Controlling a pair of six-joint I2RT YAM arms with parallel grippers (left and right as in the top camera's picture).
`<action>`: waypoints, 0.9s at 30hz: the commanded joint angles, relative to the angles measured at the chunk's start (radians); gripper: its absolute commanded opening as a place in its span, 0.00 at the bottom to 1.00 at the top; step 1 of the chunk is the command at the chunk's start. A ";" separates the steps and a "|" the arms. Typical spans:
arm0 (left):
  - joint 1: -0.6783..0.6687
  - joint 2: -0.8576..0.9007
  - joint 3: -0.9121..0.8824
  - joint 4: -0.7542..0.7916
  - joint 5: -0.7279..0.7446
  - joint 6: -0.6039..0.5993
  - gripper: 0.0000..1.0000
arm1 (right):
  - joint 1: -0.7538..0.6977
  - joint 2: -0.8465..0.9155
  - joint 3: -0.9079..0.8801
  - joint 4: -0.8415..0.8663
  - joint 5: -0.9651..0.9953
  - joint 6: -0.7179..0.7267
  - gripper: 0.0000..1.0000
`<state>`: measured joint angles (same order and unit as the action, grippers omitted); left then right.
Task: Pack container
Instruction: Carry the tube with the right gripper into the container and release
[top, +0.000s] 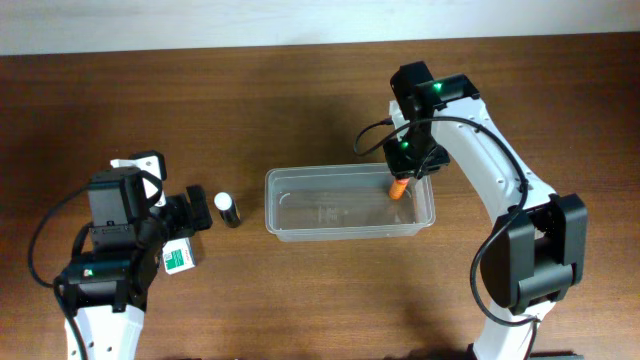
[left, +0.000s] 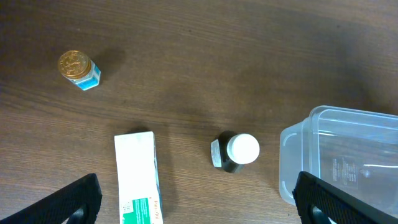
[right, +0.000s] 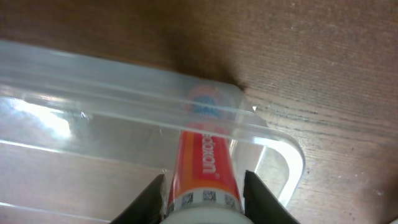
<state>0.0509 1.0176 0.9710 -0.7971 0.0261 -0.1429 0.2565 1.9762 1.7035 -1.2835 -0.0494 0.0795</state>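
The right gripper (top: 401, 181) is opening around an orange tube (right: 205, 165), tip inside the container's (top: 345, 233) far right corner. Placing seems underway; it is now releasing the tube. The left gripper (top: 197, 212), wide open and empty, hovers left of the container.

The wooden table (top: 300, 110) bears the clear container (top: 340, 172) mid-table, with a white-capped bottle (top: 228, 208) near its left end. A green-white box (top: 180, 257) and a gold-lidded jar (left: 79, 69) sit toward the left edge.
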 joint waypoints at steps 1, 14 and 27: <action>-0.002 0.002 0.023 0.003 -0.008 0.006 0.99 | 0.004 -0.027 0.006 -0.015 0.027 0.003 0.37; -0.002 0.002 0.023 0.003 -0.008 0.006 0.99 | -0.166 -0.374 0.161 -0.117 0.069 0.116 0.79; -0.002 0.002 0.023 0.003 -0.008 0.006 0.99 | -0.710 -0.410 -0.008 -0.167 0.061 0.149 0.98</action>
<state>0.0509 1.0176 0.9710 -0.7967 0.0261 -0.1429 -0.3965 1.5425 1.7641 -1.4540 0.0109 0.2337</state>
